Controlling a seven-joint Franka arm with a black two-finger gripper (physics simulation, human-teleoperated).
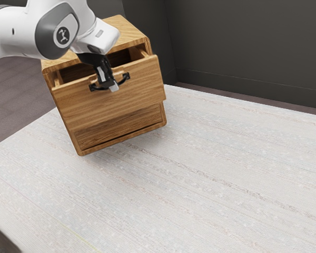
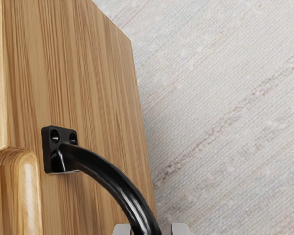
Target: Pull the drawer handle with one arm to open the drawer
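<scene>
So the gripper (image 1: 109,83) is clamped snug around the middle of the black handle (image 1: 125,78), one finger on each side. The drawer (image 1: 121,97) is the top one, sticking partway out of the wooden cabinet (image 1: 127,32), which sits on the pale surface (image 1: 210,168) toward the exterior view's left.

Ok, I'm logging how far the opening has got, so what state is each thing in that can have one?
Upper wooden drawer: pulled partway out of the light wooden cabinet, with a gap showing behind its front.
Lower wooden drawer front: shut, not pulled out.
Curved black metal handle: clamped between the fingers.
Black two-finger gripper: shut on the handle.
</scene>
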